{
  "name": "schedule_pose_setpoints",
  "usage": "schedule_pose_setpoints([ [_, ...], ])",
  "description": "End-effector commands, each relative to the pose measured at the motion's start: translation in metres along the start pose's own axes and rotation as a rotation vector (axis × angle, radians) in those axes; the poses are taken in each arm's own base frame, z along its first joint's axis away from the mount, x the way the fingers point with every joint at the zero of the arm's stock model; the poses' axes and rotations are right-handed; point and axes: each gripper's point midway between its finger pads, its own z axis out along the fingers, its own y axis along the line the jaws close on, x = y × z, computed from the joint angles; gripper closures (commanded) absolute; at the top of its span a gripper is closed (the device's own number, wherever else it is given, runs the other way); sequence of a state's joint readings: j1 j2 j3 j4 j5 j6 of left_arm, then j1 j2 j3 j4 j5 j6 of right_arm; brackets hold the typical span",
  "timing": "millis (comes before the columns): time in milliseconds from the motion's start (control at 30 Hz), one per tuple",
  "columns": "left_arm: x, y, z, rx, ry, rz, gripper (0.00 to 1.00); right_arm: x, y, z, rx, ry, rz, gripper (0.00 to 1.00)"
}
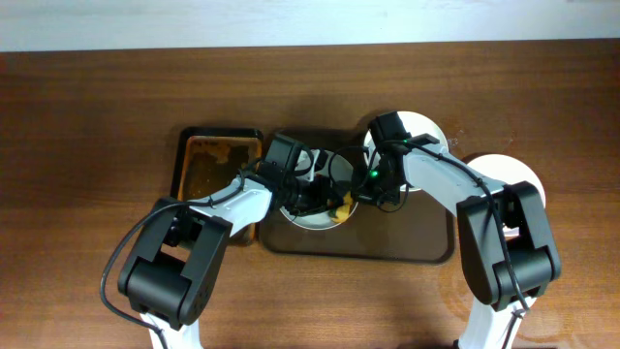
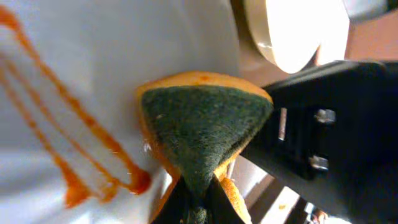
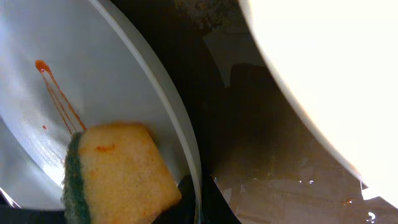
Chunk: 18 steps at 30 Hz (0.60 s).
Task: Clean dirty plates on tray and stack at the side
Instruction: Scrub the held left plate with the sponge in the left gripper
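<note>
Green on one face and yellow on the other, the sponge (image 2: 202, 124) is pinched by its lower end in the left claw (image 2: 198, 200), whose two dark fingers are pressed together on it. The sponge bulges out above them and its yellow side lies against the pale inside of the streaked plate (image 2: 93, 62). Thin orange-red sauce streaks (image 2: 62, 143) run slantwise over this plate just beside the sponge, and they end in a small blob near the sponge's lower edge. The right claw (image 3: 200, 208) is at the rim of the same plate. In the right wrist view a dark finger shows on each side of the rim, close to it, so the claw seems to nip the rim, although only a little of the fingers can be seen. The streaked plate lies in the left half of the large dark-brown tray (image 1: 407, 247). A second plate (image 1: 421, 131), bright and with no streaks that can be seen, is at the tray's far right part, partly hidden under the right arm. A third plate (image 1: 513, 174) lies outside the tray on the brown wood-grain tabletop (image 1: 97, 116), near the tray's right end. On the other side, touching or almost touching the big tray, stands a small tray (image 1: 208, 165) with a black rim and an orange-stained bottom.
</note>
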<state>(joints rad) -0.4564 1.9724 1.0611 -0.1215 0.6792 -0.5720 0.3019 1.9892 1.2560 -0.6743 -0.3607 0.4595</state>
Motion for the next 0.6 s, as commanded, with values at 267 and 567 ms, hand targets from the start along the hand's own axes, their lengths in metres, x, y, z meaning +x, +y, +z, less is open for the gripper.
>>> schedule_pose_setpoints([
  [267,-0.032,0.058,-0.010,-0.322,-0.193,-0.016,1.00,0.007,-0.007,0.005,0.036,0.027,-0.006,0.94],
  [567,-0.024,0.090,-0.034,-0.380,-0.152,-0.135,1.00,0.010,-0.016,0.005,0.081,0.034,0.000,0.95],
])
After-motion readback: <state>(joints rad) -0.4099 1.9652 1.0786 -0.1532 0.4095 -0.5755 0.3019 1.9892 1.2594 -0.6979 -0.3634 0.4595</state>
